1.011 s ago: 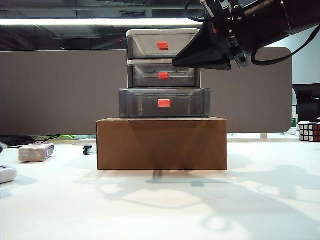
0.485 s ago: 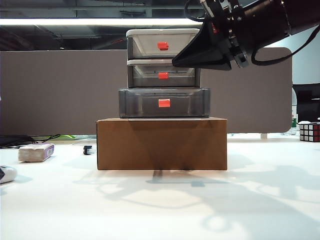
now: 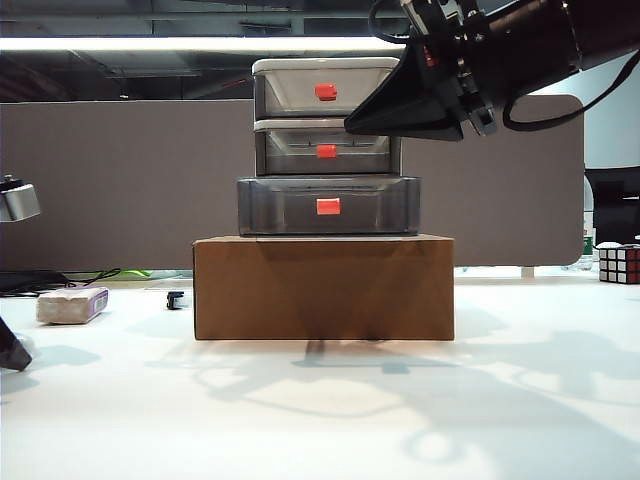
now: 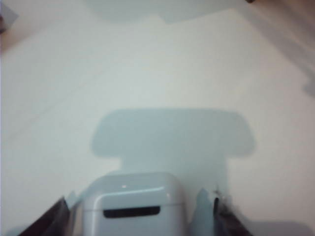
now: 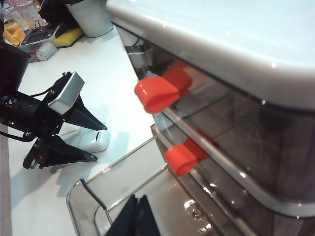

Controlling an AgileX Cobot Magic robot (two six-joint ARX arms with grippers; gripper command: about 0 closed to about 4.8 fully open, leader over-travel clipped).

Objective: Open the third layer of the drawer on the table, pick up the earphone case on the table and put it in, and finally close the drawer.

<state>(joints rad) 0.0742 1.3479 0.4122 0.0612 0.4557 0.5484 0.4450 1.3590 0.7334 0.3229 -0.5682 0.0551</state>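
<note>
White tabletop (image 3: pixel 330 420) fills the foreground, with a grey partition behind it. On it the left gripper (image 5: pixel 91 135) stands down at the table with its jaws spread wide, one finger (image 5: pixel 84 114) on either side of the earphone case (image 4: pixel 132 204); whether they touch the case cannot be told. Its own wrist view is blurred and cuts the case and fingertips off at the frame edge, and in the exterior view only a sliver of this arm shows at the far left. The right gripper (image 5: pixel 137 219) hangs high beside the drawer (image 3: pixel 328 145), its black finger tips meeting, nothing between them; only those tips show in its wrist view. Just beyond them the third layer (image 3: pixel 328 206) is pulled out, its clear rim partly cropped. The unit stands on a cardboard box (image 3: pixel 323 287). Left of the box lies a white block (image 3: pixel 72 304).
</note>
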